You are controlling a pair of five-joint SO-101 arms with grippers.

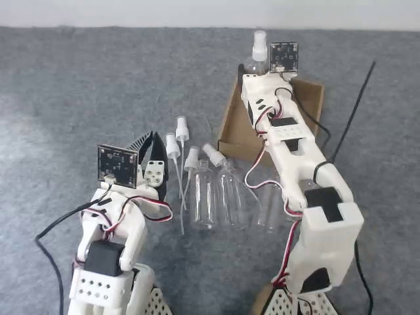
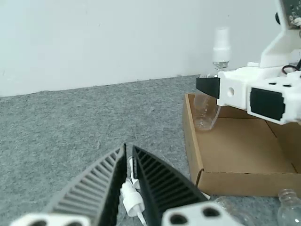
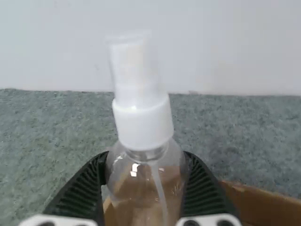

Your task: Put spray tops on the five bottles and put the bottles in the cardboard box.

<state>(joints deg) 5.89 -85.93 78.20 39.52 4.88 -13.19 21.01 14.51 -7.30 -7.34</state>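
Note:
My right gripper (image 3: 146, 164) is shut on a clear bottle (image 3: 141, 181) that carries a white spray top (image 3: 138, 108). It holds the bottle upright over the far end of the cardboard box (image 1: 236, 131), seen also as the bottle (image 2: 206, 110) above the box (image 2: 193, 141). My left gripper (image 1: 152, 138) hovers shut and holding nothing, just left of several loose spray tops (image 1: 182, 141). One spray top (image 2: 130, 197) shows through the slit between its fingers. Three uncapped bottles (image 1: 216, 193) lie on the carpet between the arms.
Grey carpet covers the table. A black cable (image 1: 351, 111) runs diagonally to the right of the right arm. A white wall stands behind the box.

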